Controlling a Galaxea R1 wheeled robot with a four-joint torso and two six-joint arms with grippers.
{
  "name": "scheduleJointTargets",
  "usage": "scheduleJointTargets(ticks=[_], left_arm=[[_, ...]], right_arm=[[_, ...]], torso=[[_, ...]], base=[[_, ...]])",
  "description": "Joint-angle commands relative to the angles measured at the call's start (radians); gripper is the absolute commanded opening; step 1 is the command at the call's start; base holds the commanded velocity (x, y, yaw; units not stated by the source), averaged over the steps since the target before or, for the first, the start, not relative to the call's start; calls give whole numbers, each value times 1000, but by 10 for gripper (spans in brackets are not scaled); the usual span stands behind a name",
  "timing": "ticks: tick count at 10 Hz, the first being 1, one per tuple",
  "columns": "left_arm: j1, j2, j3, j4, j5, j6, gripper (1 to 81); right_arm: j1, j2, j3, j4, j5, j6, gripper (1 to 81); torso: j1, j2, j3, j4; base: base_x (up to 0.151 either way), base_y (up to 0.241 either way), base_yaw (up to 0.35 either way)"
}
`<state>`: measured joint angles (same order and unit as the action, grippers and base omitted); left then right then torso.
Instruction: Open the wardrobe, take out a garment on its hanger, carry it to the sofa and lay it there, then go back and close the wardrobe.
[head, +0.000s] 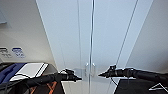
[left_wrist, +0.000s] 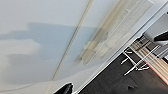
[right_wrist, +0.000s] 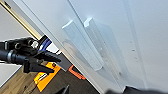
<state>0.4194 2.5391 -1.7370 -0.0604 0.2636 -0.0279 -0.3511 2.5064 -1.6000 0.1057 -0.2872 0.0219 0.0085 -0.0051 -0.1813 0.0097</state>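
The wardrobe (head: 100, 32) stands directly before the robot with both white doors closed along the middle seam, so judging from this the opening is not yet done and the taking out of a garment, the carry to the sofa and the closing all remain. Both arms reach forward at handle height: the left pincer (head: 78, 78) sits just beside the left handle (head: 86, 69), the right pincer (head: 102, 74) just beside the right handle (head: 93, 69), neither plainly touching. Both pincers are spread open.
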Motion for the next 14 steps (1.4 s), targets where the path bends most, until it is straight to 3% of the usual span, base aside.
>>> scheduleJointTargets(ticks=[1,4,10,14], left_arm=[[-159,24,-25,-16,-1,-6,811],[-159,58,-73,-16,-21,-7,811],[-164,175,-228,-15,-40,-7,811],[-175,253,-305,-10,-38,-7,811]], right_arm=[[157,25,-12,23,57,41,811],[154,73,-55,22,148,99,811],[155,197,-259,22,151,134,811],[163,229,-281,25,149,151,811]], torso=[[0,0,0,0],[0,0,0,0],[0,1,0,0],[0,1,-1,0]], base=[[0,0,0],[0,0,0],[0,0,0],[0,0,0]])
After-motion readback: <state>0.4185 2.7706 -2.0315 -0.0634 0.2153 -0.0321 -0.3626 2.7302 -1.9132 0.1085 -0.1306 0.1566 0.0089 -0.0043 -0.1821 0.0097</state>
